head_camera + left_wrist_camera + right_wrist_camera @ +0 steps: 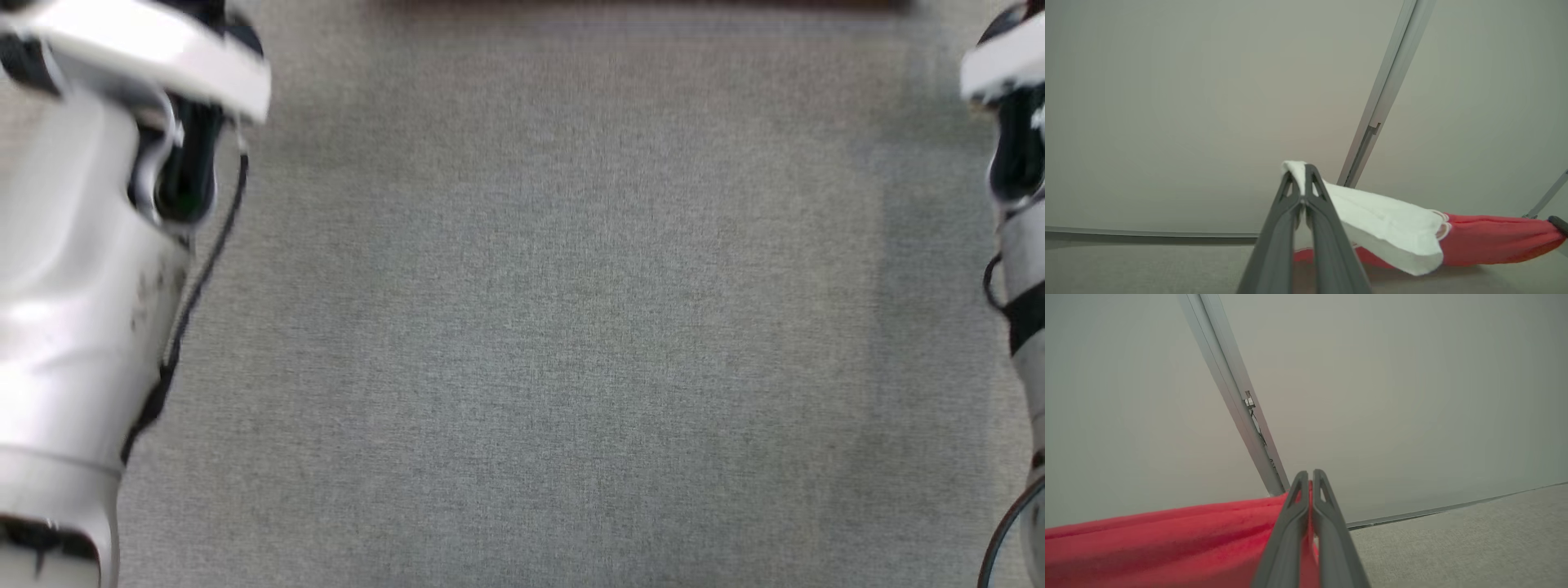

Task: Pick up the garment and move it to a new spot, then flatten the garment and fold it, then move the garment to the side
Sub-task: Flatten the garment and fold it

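Observation:
The garment [1486, 245] is a red shirt with a white sleeve [1392, 228], stretched in the air between my two grippers. In the left wrist view my left gripper [1302, 171] is shut on the white sleeve end, and the red cloth runs off to the right. My right gripper [1310, 477] is shut on the red fabric [1167, 543], which spreads away to the lower left of the right wrist view. The head view shows my pale left forearm [73, 294] at the left edge and my right arm [1016, 204] at the right edge.
Grey carpet [539, 327] covers the surface in front of me. Beyond the garment stand plain pale walls with a metal corner strip [1384, 94] and a dark baseboard line [1147, 234]. A dark strip [637, 4] runs along the top of the head view.

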Motion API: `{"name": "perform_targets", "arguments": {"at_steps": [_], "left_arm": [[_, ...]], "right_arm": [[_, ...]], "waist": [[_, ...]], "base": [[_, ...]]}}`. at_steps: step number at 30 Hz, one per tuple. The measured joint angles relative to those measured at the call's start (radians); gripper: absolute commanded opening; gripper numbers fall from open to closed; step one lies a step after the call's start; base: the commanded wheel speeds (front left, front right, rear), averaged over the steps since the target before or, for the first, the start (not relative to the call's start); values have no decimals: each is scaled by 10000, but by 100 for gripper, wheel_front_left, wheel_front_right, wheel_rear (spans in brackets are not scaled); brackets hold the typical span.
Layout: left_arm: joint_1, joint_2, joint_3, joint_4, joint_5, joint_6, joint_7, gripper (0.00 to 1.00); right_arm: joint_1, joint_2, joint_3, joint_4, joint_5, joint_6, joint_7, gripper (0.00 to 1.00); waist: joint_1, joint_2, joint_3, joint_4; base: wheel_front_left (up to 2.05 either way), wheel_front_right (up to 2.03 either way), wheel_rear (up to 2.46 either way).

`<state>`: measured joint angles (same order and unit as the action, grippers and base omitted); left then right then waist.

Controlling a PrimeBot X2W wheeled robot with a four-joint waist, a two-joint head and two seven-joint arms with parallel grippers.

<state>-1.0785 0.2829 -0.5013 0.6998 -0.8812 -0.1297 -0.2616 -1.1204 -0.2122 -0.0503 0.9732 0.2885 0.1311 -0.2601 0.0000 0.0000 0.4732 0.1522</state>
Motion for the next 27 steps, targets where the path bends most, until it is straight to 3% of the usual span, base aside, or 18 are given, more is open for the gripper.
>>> {"name": "perform_targets", "arguments": {"at_steps": [10, 17, 27], "left_arm": [[2843, 686, -1099, -63, 17, -2, 0, 0], [4343, 1511, -3095, 109, -169, -6, 52, 0], [5426, 2391, -4707, -711, -913, -12, 479, 0]], "right_arm": [[2310, -113, 1517, 221, 512, 0, -8, 0], [3901, -274, 2930, 706, 1233, 0, -8, 0], [5097, -418, 3707, 869, 2554, 0, 40, 0]], "waist": [[0, 0, -1567, -83], [0, 0, -2969, -187], [0, 0, -4159, -320]], "base": [[0, 0, 0], [0, 0, 0], [0, 0, 0]]}}
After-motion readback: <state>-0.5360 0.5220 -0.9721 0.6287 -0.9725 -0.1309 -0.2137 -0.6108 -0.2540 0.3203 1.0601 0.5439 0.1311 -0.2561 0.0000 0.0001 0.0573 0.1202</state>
